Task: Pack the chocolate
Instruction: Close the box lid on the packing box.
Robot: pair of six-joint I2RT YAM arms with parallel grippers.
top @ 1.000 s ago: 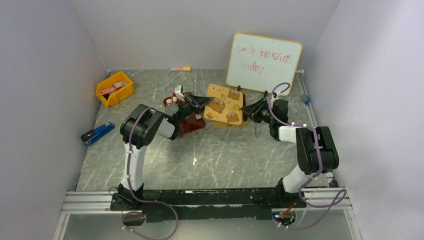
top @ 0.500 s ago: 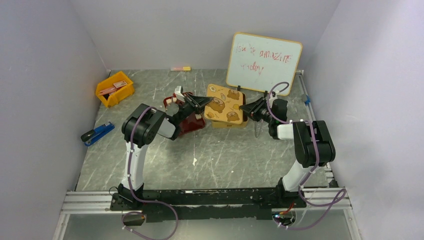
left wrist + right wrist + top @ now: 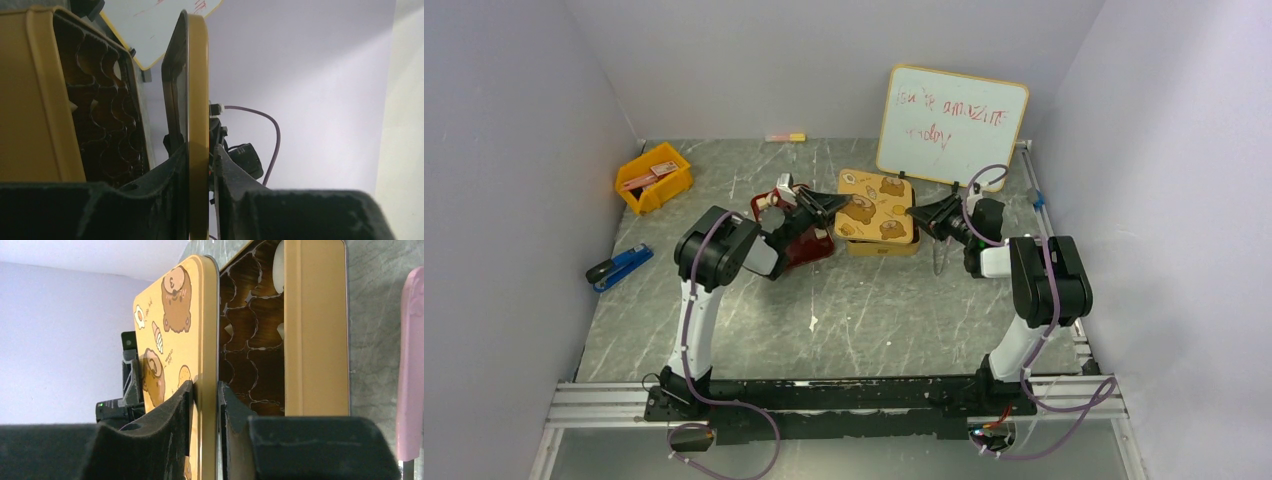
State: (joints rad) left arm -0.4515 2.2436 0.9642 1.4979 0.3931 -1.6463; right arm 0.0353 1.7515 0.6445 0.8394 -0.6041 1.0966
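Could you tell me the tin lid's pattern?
The lid is gold with brown bears; right wrist view.

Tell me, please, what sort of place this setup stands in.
Probably a robotics lab test cell: plain pale walls box in a marbled table, two robot arms are bolted to a metal rail at its near edge, and a handwritten whiteboard leans at the back.

Soft even light; fingers (image 3: 150, 200) perhaps defocused

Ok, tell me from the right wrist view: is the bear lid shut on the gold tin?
No: the bear lid, pinched by the right gripper, stands apart from the gold tin, whose brown compartments show between them.
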